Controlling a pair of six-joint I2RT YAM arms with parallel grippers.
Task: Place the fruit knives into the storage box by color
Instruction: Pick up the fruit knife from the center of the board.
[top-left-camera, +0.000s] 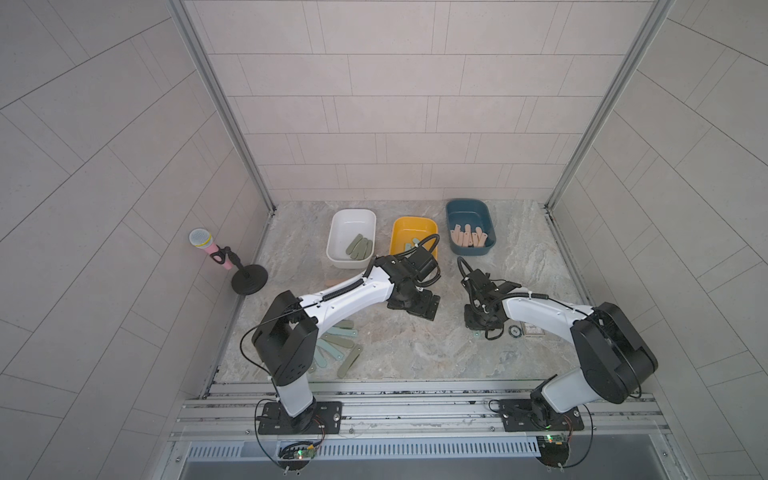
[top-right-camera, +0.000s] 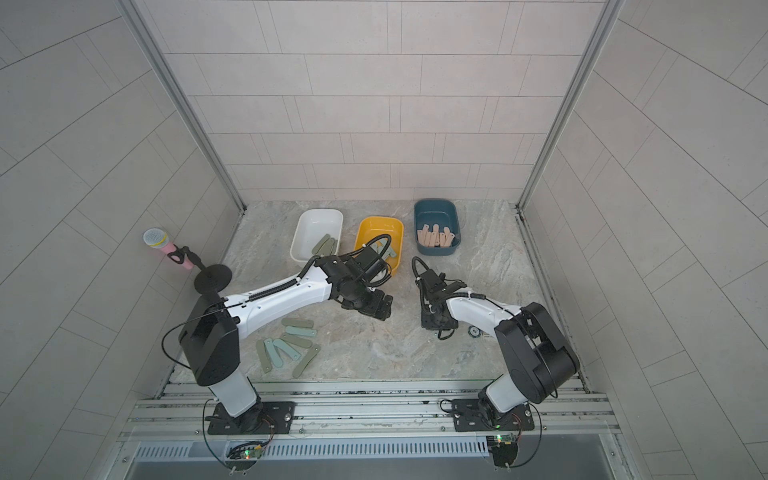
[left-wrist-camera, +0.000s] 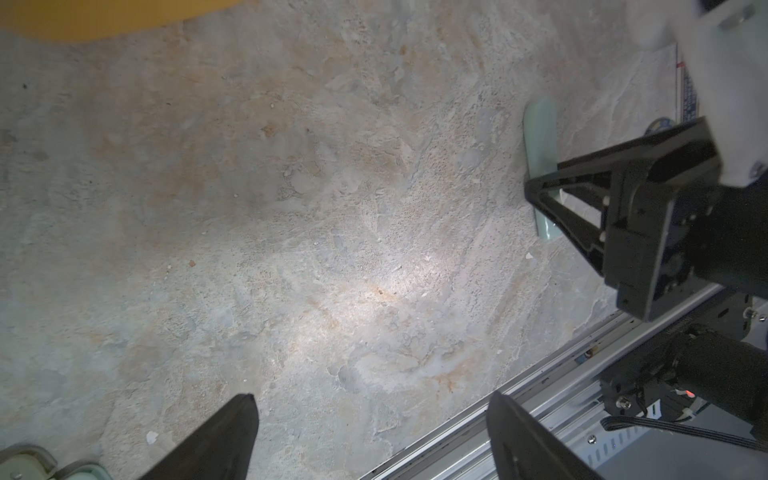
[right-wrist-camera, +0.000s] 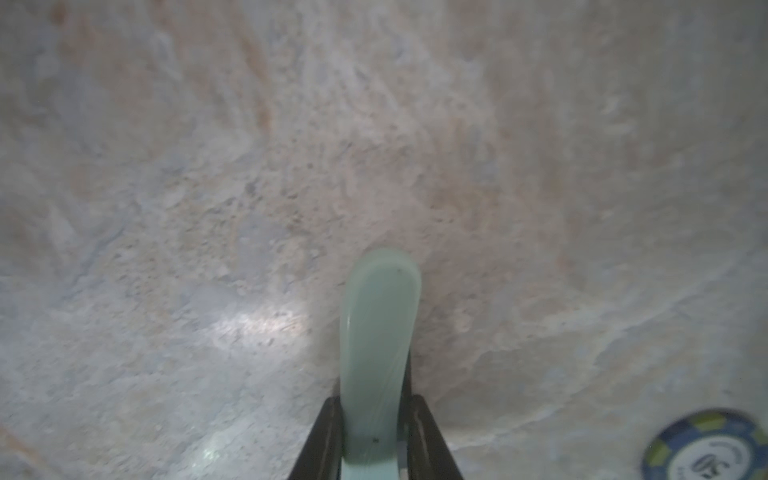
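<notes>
Storage boxes: 3, i.e. 1 white box (top-left-camera: 332, 237), 1 yellow box (top-left-camera: 409, 228), 1 blue box (top-left-camera: 467, 214). Olive-green knives (top-left-camera: 359, 248): approx. 4 in the white box, 4 loose on the table (top-left-camera: 415, 345). Teal knives (top-right-camera: 300, 331): 3 loose among those olive ones, 1 teal knife (right-wrist-camera: 378, 353) apart from them, min. 2 seen in the yellow box, part of it hidden. Peach knives (top-right-camera: 436, 240): approx. 6 in the blue box, 1 loose on the table. Misc.: 1 round chip (right-wrist-camera: 706, 449), 1 printed card (top-left-camera: 533, 330), 1 mic (top-left-camera: 208, 245) on a stand.

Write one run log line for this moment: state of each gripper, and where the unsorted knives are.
left gripper: open, empty | right gripper: shut on teal knife | loose knives: on table
</notes>
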